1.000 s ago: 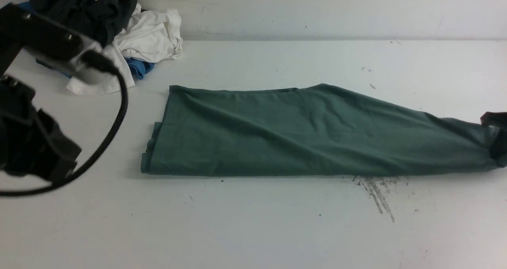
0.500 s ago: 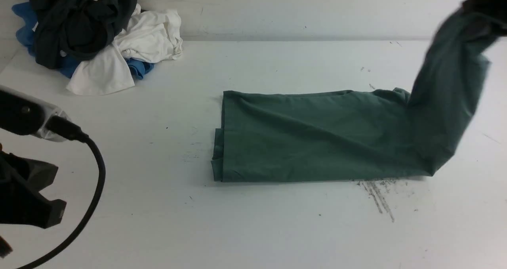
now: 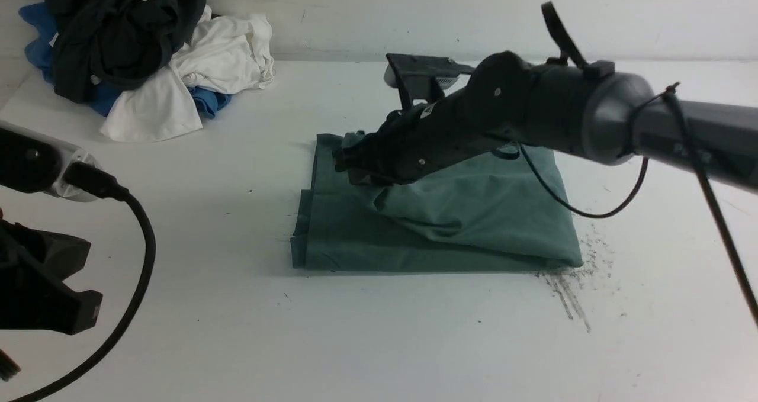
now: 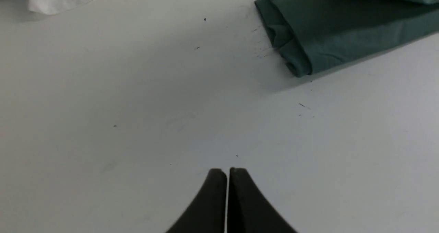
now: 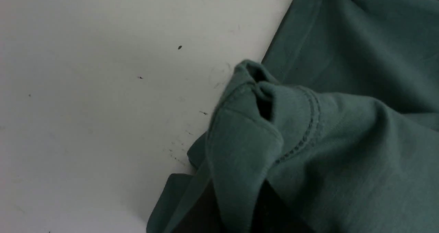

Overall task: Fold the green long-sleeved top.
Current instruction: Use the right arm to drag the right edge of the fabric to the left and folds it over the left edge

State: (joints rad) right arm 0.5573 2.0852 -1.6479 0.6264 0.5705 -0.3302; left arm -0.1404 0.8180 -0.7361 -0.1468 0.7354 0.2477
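The green long-sleeved top (image 3: 474, 224) lies mid-table as a folded block, its right part doubled over leftward onto the lower layer. My right gripper (image 3: 346, 159) reaches across it to the far left edge. In the right wrist view a hemmed bunch of the top (image 5: 247, 150) sits pinched between the dark fingers (image 5: 195, 212) of the right gripper (image 5: 236, 205), held a little above the layer below. My left gripper (image 4: 227, 171) is shut and empty over bare table, off the top's near left corner (image 4: 298, 65). The left arm (image 3: 41, 295) shows at the front view's left edge.
A pile of clothes sits at the back left: a black garment (image 3: 112, 29), a white garment (image 3: 219, 52) and some blue cloth (image 3: 207, 103). Dark scuff marks (image 3: 565, 289) streak the table by the top's near right corner. A wall runs along the back.
My right gripper lifted the top's right end and swung it over to the left, halving the length. The top shifted on the table. The left arm stayed at the left edge.
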